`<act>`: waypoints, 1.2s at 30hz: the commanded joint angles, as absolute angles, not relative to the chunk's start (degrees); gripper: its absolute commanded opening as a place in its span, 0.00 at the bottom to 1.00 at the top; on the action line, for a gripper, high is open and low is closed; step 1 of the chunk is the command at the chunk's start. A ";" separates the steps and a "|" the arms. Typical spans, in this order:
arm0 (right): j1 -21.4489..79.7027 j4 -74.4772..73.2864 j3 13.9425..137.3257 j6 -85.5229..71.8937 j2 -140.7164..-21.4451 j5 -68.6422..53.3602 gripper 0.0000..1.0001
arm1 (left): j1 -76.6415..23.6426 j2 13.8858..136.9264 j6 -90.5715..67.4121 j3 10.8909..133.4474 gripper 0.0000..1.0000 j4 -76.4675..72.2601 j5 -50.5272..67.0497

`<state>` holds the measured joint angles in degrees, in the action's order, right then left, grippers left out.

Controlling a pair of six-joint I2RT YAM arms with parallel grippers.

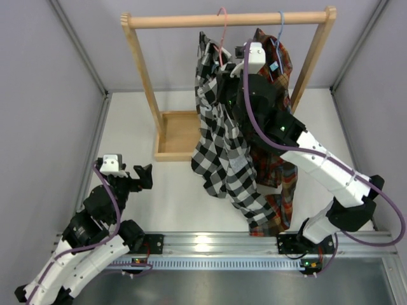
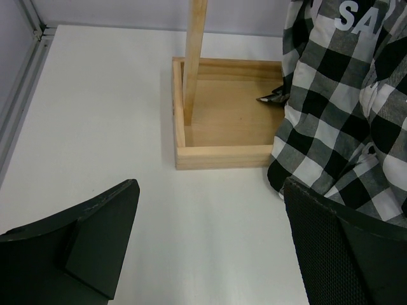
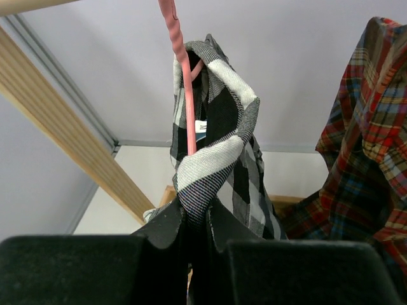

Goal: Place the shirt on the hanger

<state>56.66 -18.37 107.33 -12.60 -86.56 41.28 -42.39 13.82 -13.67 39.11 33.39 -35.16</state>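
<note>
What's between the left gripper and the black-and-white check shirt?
Bare white tabletop separates the left gripper from the black-and-white check shirt; the top view shows it. The wooden tray sits farther back.

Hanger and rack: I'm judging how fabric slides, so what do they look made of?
Hanger: thin rod, probably wire with a smooth pink coating. Rack: pale wood, seemingly unvarnished; grain shows on its post and tray.
</note>
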 commanded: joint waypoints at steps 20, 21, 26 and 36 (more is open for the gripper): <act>52.56 -10.72 123.22 -14.68 -98.70 42.89 0.00 | -39.46 13.36 -14.41 38.58 0.98 30.41 -34.54; 51.95 -11.07 123.05 -14.94 -98.96 42.54 0.00 | -39.38 13.45 -14.50 38.58 0.98 30.41 -34.45; 49.75 -12.92 120.33 -17.14 -98.88 40.17 0.00 | -39.02 13.97 -14.50 38.50 0.98 30.23 -33.84; 50.01 -10.29 109.26 -19.68 -94.31 39.03 0.00 | -37.18 14.06 -14.50 38.58 0.98 30.24 -33.49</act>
<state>50.50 -14.50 110.91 -17.67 -98.41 40.05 -37.93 13.65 -13.87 38.87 33.36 -33.89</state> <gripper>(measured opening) 0.052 0.982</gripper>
